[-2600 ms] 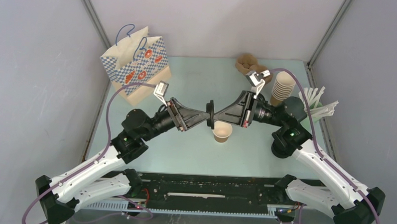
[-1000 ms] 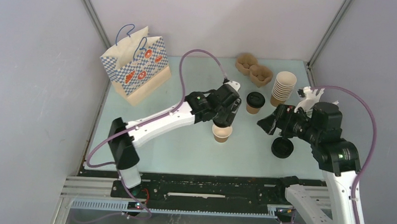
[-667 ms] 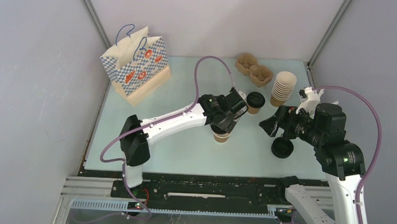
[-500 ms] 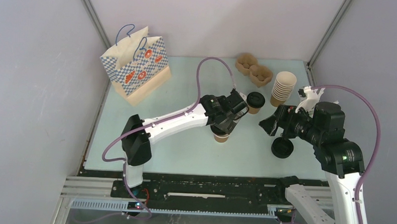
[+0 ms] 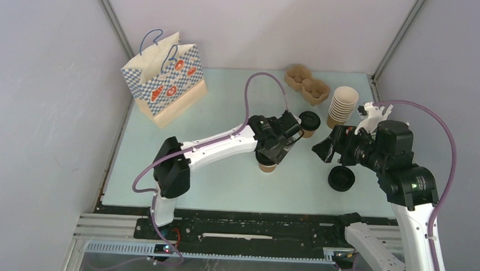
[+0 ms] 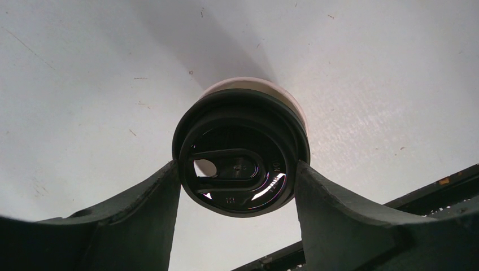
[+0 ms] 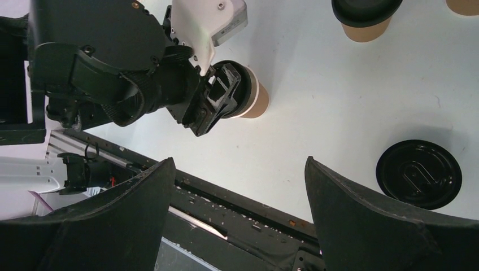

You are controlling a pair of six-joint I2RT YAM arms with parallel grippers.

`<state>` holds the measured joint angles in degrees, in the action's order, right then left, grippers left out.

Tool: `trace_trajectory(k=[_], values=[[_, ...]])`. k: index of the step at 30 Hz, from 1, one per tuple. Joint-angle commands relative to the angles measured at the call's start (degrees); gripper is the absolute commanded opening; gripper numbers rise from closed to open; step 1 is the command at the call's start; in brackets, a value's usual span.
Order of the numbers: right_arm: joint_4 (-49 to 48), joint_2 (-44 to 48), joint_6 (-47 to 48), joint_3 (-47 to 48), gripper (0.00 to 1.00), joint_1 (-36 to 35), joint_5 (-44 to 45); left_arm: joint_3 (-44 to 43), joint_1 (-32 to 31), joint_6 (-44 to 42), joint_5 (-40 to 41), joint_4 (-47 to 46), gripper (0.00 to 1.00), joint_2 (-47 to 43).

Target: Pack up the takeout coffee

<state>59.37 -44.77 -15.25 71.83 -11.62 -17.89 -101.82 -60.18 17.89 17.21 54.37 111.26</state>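
My left gripper (image 6: 237, 170) is clamped on a black lid (image 6: 240, 152), one finger against each side of its rim. The lid lies over the mouth of a brown kraft cup (image 7: 258, 100), and only a sliver of the cup's rim shows past it in my left wrist view. I cannot tell whether the lid is snapped down or only resting there.

This cup stands on the table (image 5: 226, 111), near the lidded cup (image 5: 308, 123), to its left and closer to my bases. The two cups are apart.

My right gripper (image 7: 237, 164) hangs in the air with its fingers spread wide and nothing between them. It is just right of the lidded cup and a little nearer my bases.

A loose lid (image 5: 341, 179) lies flat on the table to the right of the lidded cup, closer to my bases. The stack of lidless cups (image 5: 342, 106) stands just to its right. The pulp cup carrier (image 5: 307, 83) is behind it and the patterned paper bag (image 5: 166, 82) well off to its left.
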Motion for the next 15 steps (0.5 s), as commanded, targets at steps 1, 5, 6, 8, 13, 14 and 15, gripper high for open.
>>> trace_trajectory(k=[1, 5, 6, 8, 13, 14, 15], values=[[-0.9, 0.3, 1.5, 1.9, 0.93, -0.1, 0.8, -3.3, 0.4, -1.1, -1.0, -0.6, 0.63, 0.4], [-0.7, 0.4, 1.5, 1.9, 0.93, 0.1, 1.0, -3.5, 0.5, -1.3, -1.4, -0.7, 0.63, 0.8], [-0.7, 0.4, 1.4, 1.9, 0.93, 0.1, 1.0, -3.5, 0.5, -1.1, -1.5, -0.7, 0.63, 0.9], [-0.7, 0.5, 1.4, 1.8, 0.93, 0.1, 1.0, -3.5, 0.5, -1.0, -1.8, -0.7, 0.63, 1.1], [-0.7, 0.6, 1.3, 1.7, 0.93, 0.1, 1.0, -4.0, 0.5, -1.1, -1.6, -0.7, 0.64, 1.9], [-0.7, 0.6, 1.3, 1.7, 0.93, 0.1, 0.9, -4.2, 0.5, -1.1, -1.6, -0.7, 0.64, 2.0], [-0.7, 0.6, 1.3, 1.6, 0.93, 0.1, 0.9, -4.4, 0.5, -1.1, -1.7, -0.6, 0.64, 2.3]])
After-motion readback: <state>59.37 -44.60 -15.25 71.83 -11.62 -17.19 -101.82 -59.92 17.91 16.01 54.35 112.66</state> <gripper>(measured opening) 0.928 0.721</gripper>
